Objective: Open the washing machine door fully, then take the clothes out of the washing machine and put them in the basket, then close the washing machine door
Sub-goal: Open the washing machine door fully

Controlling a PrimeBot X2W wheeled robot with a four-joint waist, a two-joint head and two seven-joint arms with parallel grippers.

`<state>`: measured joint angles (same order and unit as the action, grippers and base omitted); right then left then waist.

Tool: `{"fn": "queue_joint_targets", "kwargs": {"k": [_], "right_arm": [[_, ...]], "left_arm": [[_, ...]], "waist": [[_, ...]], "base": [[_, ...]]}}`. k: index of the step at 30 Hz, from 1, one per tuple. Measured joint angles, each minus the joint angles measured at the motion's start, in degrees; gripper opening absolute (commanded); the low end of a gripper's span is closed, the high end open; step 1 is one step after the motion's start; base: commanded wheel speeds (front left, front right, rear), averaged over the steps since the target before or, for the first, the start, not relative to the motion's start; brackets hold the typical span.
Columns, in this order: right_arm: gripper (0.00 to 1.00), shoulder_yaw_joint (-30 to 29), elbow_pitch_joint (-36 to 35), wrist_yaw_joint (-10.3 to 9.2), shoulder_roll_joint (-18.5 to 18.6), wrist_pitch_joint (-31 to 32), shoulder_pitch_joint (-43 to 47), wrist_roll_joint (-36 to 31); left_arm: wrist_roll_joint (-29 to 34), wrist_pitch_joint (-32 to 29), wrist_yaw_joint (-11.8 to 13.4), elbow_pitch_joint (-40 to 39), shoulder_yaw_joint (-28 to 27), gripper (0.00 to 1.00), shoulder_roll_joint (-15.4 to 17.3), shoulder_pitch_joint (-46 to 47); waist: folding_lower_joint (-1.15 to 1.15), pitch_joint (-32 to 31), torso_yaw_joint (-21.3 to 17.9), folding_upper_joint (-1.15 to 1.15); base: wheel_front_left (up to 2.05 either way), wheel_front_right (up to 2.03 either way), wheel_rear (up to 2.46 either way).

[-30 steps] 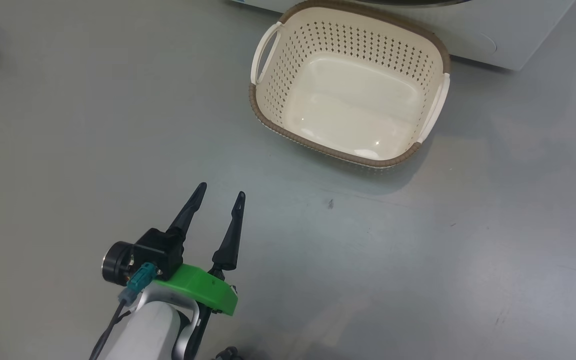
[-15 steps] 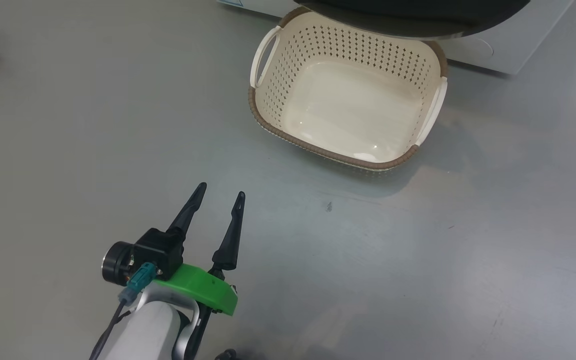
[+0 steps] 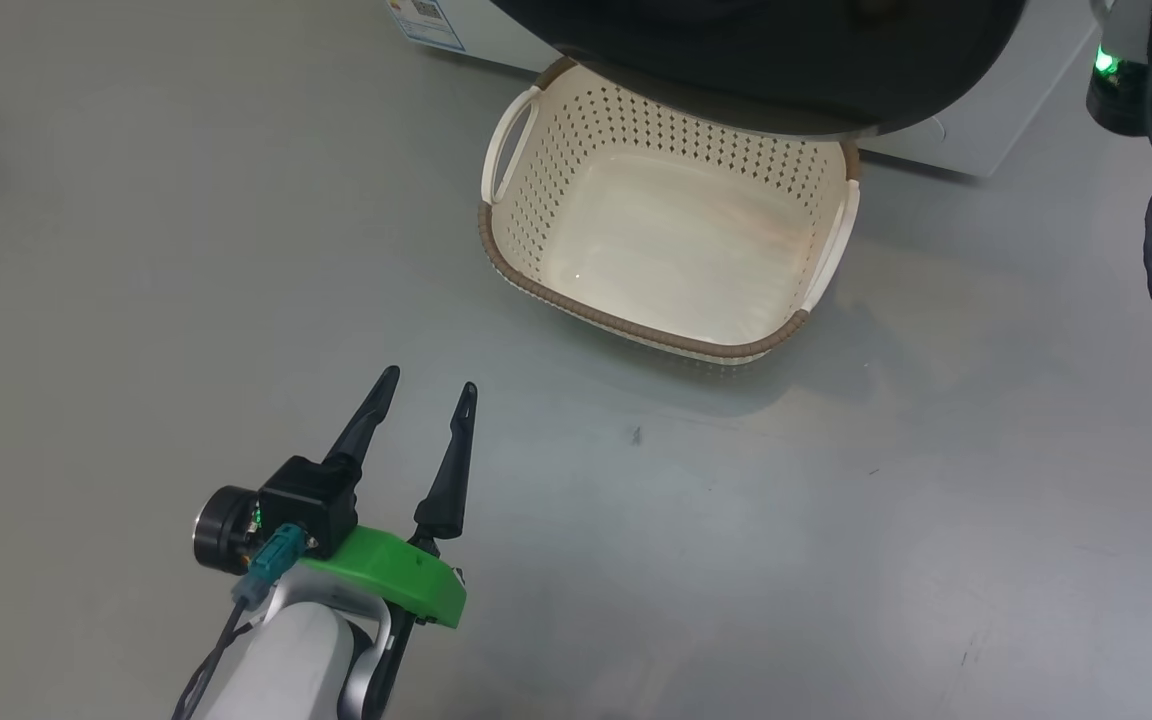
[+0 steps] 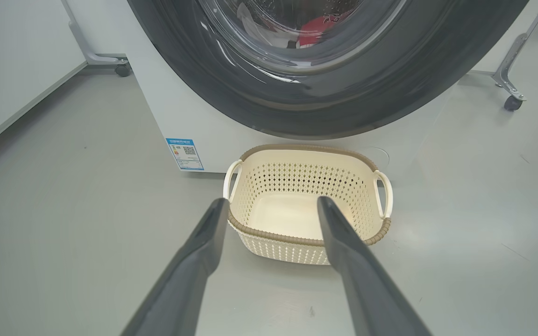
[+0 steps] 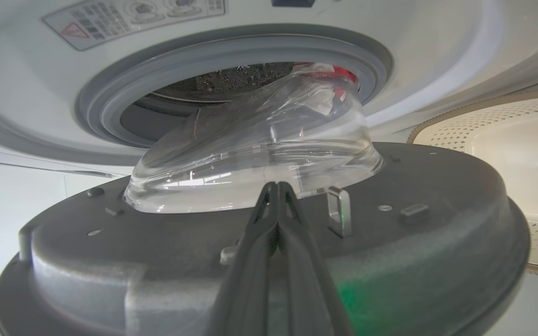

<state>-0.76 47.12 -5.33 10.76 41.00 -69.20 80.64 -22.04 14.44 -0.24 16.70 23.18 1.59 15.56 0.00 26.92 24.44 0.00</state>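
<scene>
The washing machine door [image 3: 786,70], black-rimmed, stands partly open and overhangs the far edge of the cream basket [image 3: 636,325] on the floor. My left gripper [image 3: 428,382] hovers open and empty, short of the basket [image 4: 306,240]. In the left wrist view the open gripper [image 4: 271,200] faces the door's rim [image 4: 297,107], and red clothes [image 4: 318,28] show through the glass. My right gripper [image 5: 276,184] is shut, tips against the grey inner face of the door [image 5: 414,261] at the foot of the glass bowl [image 5: 259,154]. Behind it are the drum's rubber ring [image 5: 110,107] and the red clothes [image 5: 343,72].
The white washing machine [image 4: 194,126] carries a blue sticker [image 4: 184,154]. Wheeled frame legs [image 4: 512,100] stand on both sides of it. Part of my right arm with cables [image 3: 1136,80] shows at the head view's right edge. A metal latch hook [image 5: 339,217] sticks out of the door's inner face.
The door has swung outward and now covers the basket's far rim. The head camera has shifted, bringing more of the machine and my right arm into view. My left gripper stays open.
</scene>
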Motion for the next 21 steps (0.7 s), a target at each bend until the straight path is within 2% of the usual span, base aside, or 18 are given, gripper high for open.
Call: {"fn": "queue_joint_targets", "kwargs": {"k": [14, 21], "right_arm": [[0.00, 0.8, 1.2, 1.22, -0.4, 1.2, 3.4, 0.0], [0.00, 1.9, 1.6, 1.74, -1.8, 2.3, 5.3, 0.0]], "left_arm": [[0.5, 0.0, 0.0, 0.8, -0.3, 1.00, 0.0, -0.2], [1.6, 0.0, 0.0, 1.0, -0.6, 1.00, 0.0, -0.4]], "waist": [[0.00, -2.9, -1.3, 0.00], [0.00, -4.4, -1.8, 0.00]], "base": [[0.00, 0.00, 0.00], [0.00, 0.00, 0.00]]}}
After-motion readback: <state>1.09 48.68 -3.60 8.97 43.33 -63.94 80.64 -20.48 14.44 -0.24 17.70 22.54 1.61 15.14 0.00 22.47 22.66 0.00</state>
